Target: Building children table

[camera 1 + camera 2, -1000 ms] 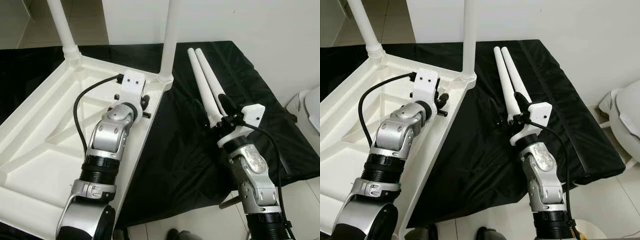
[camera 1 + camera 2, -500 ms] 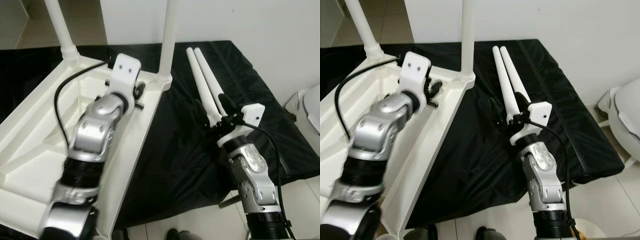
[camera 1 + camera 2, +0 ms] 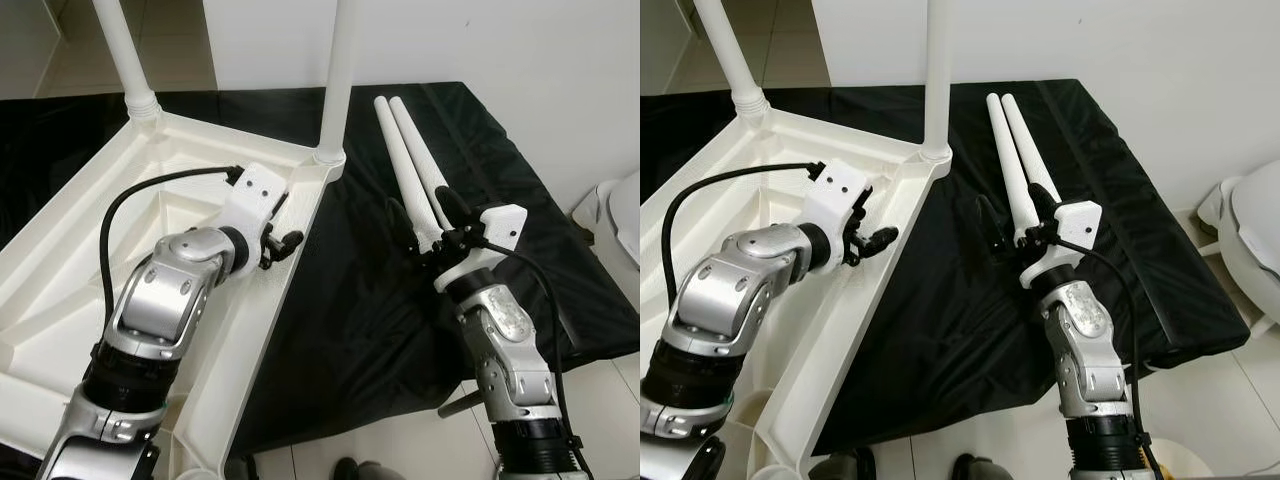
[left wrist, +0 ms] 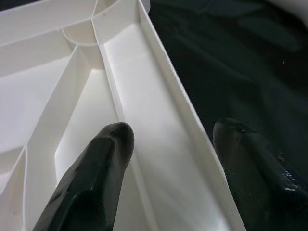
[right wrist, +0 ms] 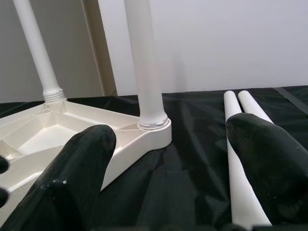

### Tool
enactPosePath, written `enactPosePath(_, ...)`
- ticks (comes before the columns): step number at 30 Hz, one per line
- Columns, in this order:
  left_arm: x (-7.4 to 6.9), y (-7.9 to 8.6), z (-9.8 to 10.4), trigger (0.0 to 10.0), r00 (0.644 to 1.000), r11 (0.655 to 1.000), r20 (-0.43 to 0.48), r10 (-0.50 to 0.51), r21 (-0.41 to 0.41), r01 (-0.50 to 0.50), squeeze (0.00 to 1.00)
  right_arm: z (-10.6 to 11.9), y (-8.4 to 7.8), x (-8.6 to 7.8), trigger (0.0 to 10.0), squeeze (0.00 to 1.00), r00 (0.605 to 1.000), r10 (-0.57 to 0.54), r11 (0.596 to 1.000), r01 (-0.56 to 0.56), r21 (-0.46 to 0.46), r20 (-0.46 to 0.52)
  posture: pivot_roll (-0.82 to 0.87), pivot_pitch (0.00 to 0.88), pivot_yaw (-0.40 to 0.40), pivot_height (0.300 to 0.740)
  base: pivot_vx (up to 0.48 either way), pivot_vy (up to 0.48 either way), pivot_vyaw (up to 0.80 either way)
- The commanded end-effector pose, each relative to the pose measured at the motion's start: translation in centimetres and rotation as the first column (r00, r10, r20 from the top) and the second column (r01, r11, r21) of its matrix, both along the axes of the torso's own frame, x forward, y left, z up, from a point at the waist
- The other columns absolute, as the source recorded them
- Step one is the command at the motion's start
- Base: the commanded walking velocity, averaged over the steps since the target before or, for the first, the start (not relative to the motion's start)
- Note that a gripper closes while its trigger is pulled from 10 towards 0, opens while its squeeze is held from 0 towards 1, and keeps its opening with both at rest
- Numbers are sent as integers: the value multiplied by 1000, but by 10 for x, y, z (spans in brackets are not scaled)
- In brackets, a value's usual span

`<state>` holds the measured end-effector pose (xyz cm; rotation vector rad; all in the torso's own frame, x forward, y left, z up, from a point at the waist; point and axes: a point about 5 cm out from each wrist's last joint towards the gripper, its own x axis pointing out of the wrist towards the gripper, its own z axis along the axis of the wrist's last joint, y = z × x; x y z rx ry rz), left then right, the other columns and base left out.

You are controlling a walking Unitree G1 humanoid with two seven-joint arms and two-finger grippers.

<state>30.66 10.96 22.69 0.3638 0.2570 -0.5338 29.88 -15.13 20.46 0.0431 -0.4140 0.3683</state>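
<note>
Tabletop [image 3: 120, 250], white plastic, lies upside down on the black-covered surface [image 3: 350, 300], ribbed underside facing up, on robot's left side. Two white legs already screwed in and standing upright: near-corner leg [image 3: 338, 70] at the corner socket, far leg [image 3: 122, 45] at the back-left corner. Two loose legs [image 3: 415, 170] lie side by side, touching, on the black cloth to the right of the tabletop, well apart from it.

Left pincer [image 3: 285, 240] sits over the tabletop's right-hand rim, fingers spread, released, holding nothing; in left wrist view one finger [image 4: 96, 178] is over the inner channel, the other over the black cloth, rim wall between them. Black cable loops from the wrist over the tabletop.

Right pincer [image 3: 1005, 225] hovers at the near ends of the loose legs, fingers apart w/ leg ends between them; not clenched, contact w/ legs can't be confirmed. Right wrist view: fingers [image 5: 72, 178] wide, upright leg and loose legs ahead.

White wall behind; tiled floor [image 3: 620, 400] at right.
</note>
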Motion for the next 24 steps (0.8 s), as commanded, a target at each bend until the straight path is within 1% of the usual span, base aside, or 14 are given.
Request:
enactPosePath(1,-8,-2,-3,10000,998,998,-38,-54,9,54,0,1,-1,1,10000,0,1000,4,1000,-4,-17,10,-8,120,-25,740,0,0,0)
enactPosePath(3,-8,-2,-3,10000,998,998,-38,-54,9,54,0,1,-1,1,10000,0,1000,4,1000,-4,-17,10,-8,120,-25,740,0,0,0)
enactPosePath(5,-15,-3,-5,10000,993,994,-59,-103,36,105,0,1,-2,1,10000,0,1000,5,1000,-5,-21,11,-4,116,-26,740,0,0,0)
enactPosePath(6,-15,-3,-5,10000,993,994,-59,-103,36,105,0,1,-2,1,10000,0,1000,5,1000,-5,-21,11,-4,116,-26,740,0,0,0)
enactPosePath(7,-20,-5,-7,10000,988,989,-74,-133,49,137,0,1,-2,1,10000,0,1000,6,1000,-6,-22,10,-4,115,-26,740,0,0,0)
enactPosePath(8,-20,-5,-7,10000,988,989,-74,-133,49,137,0,1,-2,1,10000,0,1000,6,1000,-6,-22,10,-4,115,-26,740,0,0,0)
enactPosePath(10,-28,-9,-13,10000,977,979,-108,-184,69,192,0,1,-2,2,10000,0,1000,10,1000,-9,-24,13,-6,111,-26,740,0,0,0)
enactPosePath(13,-32,-13,-18,10000,970,975,-135,-202,71,212,0,2,-1,2,10000,0,1000,13,1000,-13,-26,15,-8,111,-25,740,0,0,0)
enactPosePath(18,-33,-17,-23,10000,968,978,-163,-189,56,200,0,1,0,1,10000,0,1000,28,999,-28,-35,10,-11,110,-24,740,0,0,0)
enactPosePath(21,-31,-20,-27,10000,970,982,-176,-169,54,181,0,-10,3,-3,10000,0,994,95,992,-99,-78,-51,-11,110,-24,740,0,0,0)
enactPosePath(22,-31,-20,-27,10000,970,982,-176,-169,54,181,0,-10,3,-3,10000,0,994,95,992,-99,-78,-51,-11,110,-24,740,0,0,0)
enactPosePath(24,-31,-20,-29,10000,970,983,-182,-162,60,175,0,-17,6,-8,10000,0,986,139,984,-147,-98,-89,-15,113,-23,740,0,0,0)
